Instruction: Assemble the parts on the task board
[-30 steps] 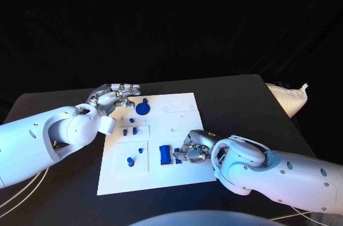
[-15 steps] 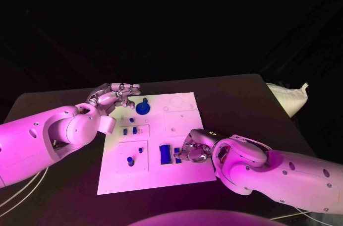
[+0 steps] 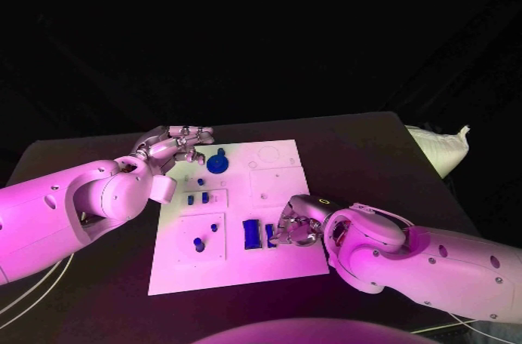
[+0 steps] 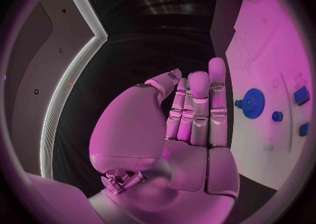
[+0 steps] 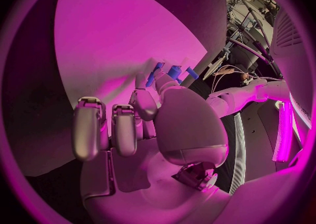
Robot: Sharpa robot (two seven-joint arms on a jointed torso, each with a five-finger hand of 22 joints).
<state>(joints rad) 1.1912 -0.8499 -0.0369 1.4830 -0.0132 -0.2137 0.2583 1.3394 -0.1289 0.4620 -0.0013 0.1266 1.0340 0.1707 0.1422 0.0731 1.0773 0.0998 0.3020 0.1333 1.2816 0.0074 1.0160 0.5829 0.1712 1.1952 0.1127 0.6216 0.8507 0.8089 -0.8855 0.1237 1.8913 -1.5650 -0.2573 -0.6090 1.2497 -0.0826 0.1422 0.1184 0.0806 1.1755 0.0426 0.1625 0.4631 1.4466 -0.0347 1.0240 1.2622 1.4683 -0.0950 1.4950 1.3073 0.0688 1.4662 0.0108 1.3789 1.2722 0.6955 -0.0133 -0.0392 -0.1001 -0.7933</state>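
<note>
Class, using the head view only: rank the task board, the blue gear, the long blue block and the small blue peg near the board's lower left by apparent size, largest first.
1. Task board
2. Blue gear and long blue block: look alike in size, so unranked
3. Small blue peg

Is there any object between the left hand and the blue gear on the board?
Nothing visible. The left hand is open beside the blue gear, and only bare task board lies between them.
</note>
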